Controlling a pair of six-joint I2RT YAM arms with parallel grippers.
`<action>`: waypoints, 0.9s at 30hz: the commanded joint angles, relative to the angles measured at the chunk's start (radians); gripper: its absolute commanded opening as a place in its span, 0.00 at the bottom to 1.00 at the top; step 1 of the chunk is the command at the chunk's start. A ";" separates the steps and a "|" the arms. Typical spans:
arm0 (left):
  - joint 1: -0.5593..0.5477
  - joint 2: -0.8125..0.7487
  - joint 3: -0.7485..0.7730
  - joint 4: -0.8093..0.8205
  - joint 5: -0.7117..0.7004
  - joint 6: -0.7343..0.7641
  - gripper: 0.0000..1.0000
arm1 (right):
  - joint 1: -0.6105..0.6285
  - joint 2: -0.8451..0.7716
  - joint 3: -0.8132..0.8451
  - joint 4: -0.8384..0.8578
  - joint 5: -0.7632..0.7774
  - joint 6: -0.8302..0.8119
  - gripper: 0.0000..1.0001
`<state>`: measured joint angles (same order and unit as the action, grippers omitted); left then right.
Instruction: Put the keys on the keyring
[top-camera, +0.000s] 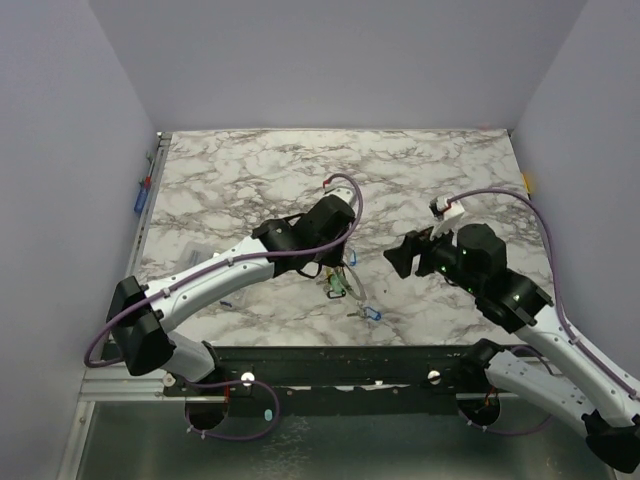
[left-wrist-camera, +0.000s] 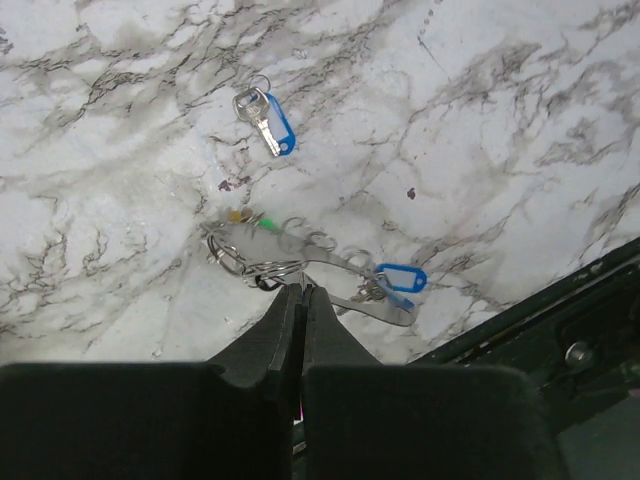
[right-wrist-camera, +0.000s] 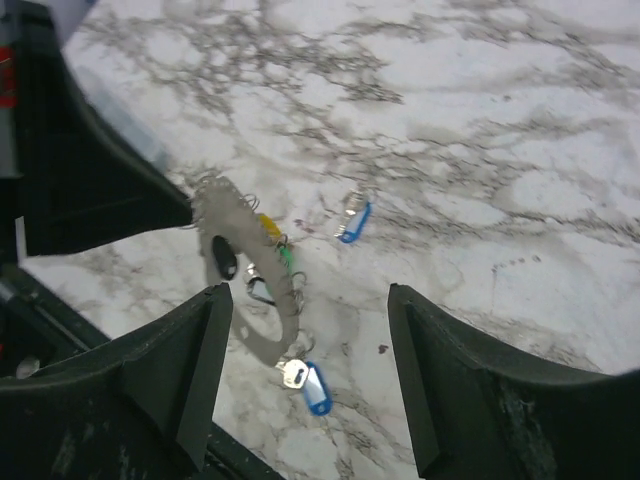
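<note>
Grey-veined white marble covers the desk (top-camera: 250, 170), boxed in by plain pale walls. The left arm (top-camera: 220, 268) reaches to the desk's middle. Its end effector (left-wrist-camera: 299, 292) has its fingers pressed together, pinching the wire of the keyring (right-wrist-camera: 222, 215). The right end effector (right-wrist-camera: 308, 296) sits at three o'clock of the ring, apart from it, its fingers spread wide around nothing.

The keyring is a thin silvery-grey wire loop, long and bent, near the desk's six o'clock edge. It is lifted off the desk. A yellow tag (right-wrist-camera: 268, 225), a green tag (right-wrist-camera: 287, 258) and a blue-tagged key (right-wrist-camera: 313, 386) are strung along it. A loose blue-tagged key (left-wrist-camera: 270, 122) lies at twelve o'clock of the loop.

Both wrist views show the shut fingertips meeting the wire. The right wrist view shows a small black oval ring (right-wrist-camera: 226, 262) against the loop. The top view blurs these keys into specks.
</note>
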<state>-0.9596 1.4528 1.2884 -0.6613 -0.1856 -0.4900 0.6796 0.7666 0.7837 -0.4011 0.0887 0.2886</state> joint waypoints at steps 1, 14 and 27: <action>0.014 -0.058 0.016 -0.006 -0.070 -0.199 0.00 | 0.002 -0.041 -0.024 0.084 -0.310 -0.093 0.73; 0.019 -0.080 0.012 0.071 -0.033 -0.263 0.00 | 0.002 -0.043 -0.163 0.324 -0.438 -0.162 0.88; 0.019 -0.102 -0.002 0.105 0.048 -0.275 0.00 | 0.003 0.093 -0.198 0.551 -0.431 -0.427 1.00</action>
<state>-0.9436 1.3899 1.2881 -0.6121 -0.1852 -0.7410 0.6796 0.8116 0.5873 0.0219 -0.3466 -0.0761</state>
